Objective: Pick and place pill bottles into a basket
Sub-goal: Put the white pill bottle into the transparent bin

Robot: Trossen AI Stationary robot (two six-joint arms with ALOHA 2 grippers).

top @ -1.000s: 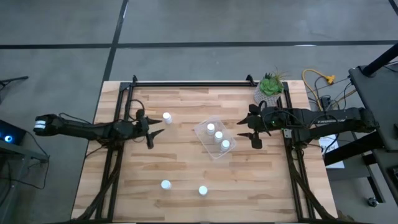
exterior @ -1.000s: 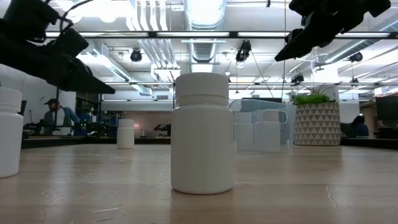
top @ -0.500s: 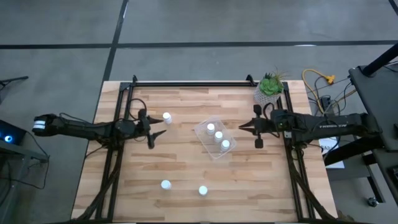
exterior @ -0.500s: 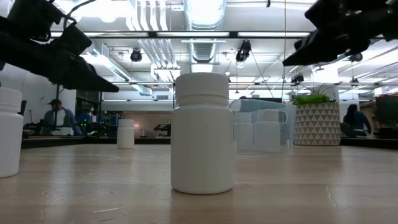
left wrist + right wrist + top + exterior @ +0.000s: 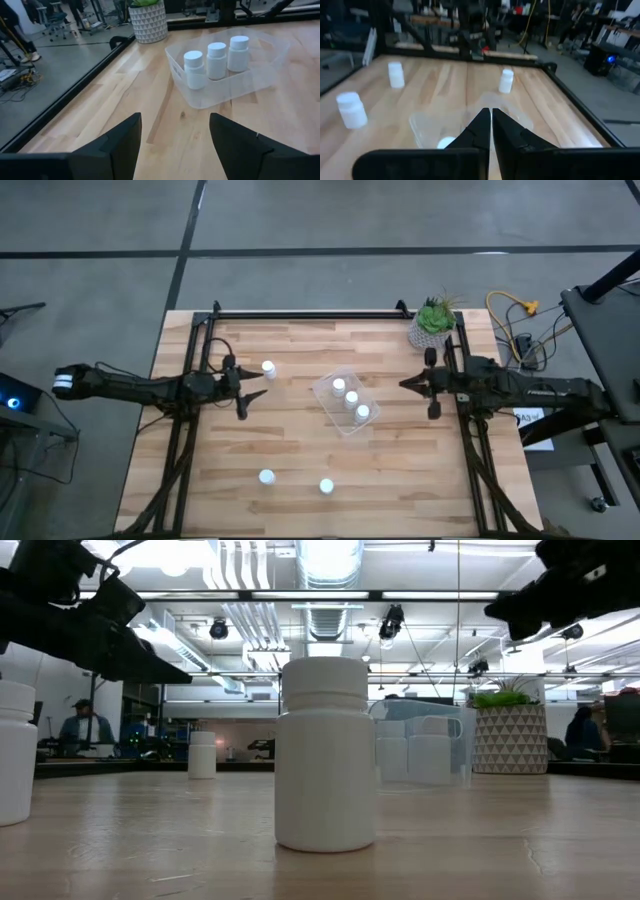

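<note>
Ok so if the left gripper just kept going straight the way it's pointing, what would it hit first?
Probably the clear basket: the left gripper, fingers open and empty, faces it across bare wood with three pill bottles inside. It may sit too high to touch the rim.

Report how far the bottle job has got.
Done: three pill bottles stand in the basket. In hand: nothing; the left gripper is open beside a loose bottle, the right gripper is shut and empty. Left: that bottle plus two near the front edge.
</note>
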